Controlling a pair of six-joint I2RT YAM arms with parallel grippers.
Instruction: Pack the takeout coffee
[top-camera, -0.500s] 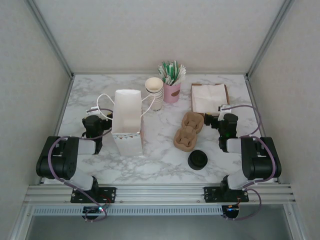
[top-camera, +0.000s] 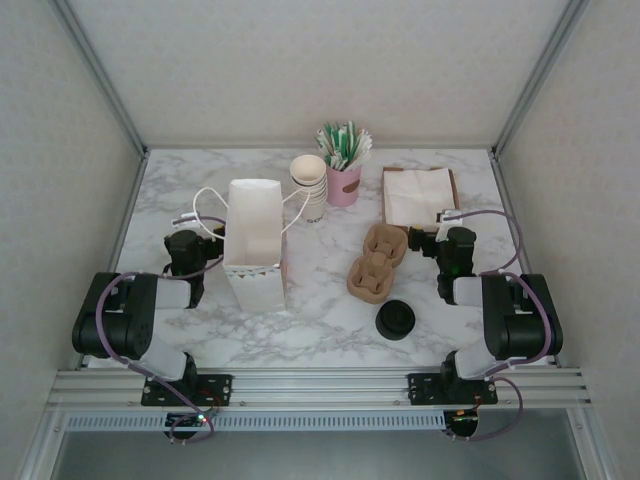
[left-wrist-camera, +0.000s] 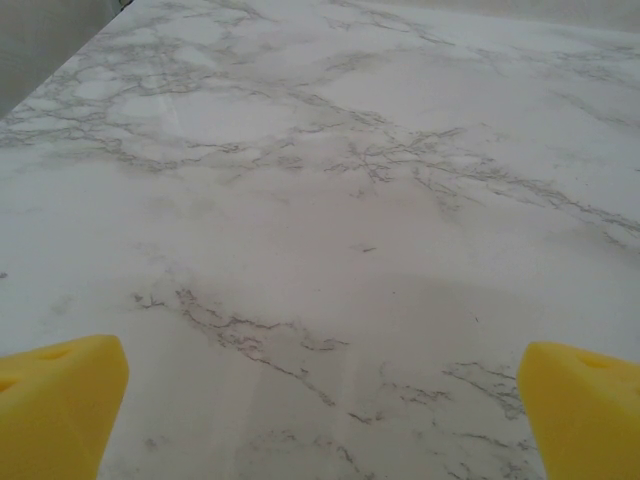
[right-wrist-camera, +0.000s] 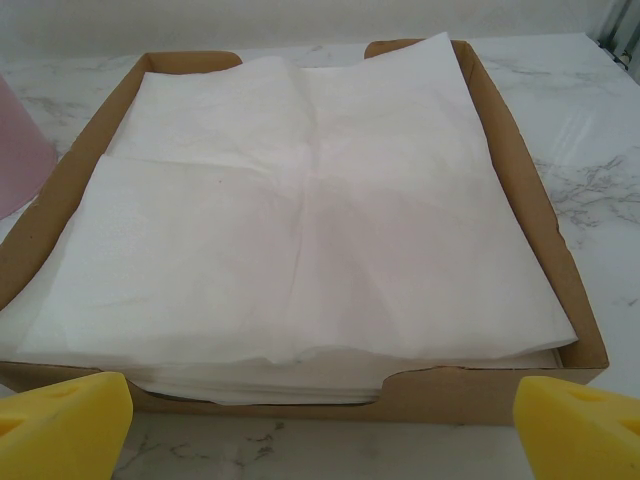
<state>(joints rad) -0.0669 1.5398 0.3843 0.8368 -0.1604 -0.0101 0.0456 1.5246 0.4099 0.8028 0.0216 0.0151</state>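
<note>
A small stack of black cup lids stands on the marble table near the front, right of centre. Just behind it lies the brown pulp cup tray, its pockets bare. My left gripper rests low at the left, beside the white paper bag. It is open, with only marble between its yellow fingertips. My right gripper sits right of the cup tray, open, facing the cardboard napkin tray.
A stack of lidless cream cups and a pink cup of green-and-white sticks stand at the back centre. White napkins lie in the cardboard tray at the back right. Bare marble lies ahead of the left gripper.
</note>
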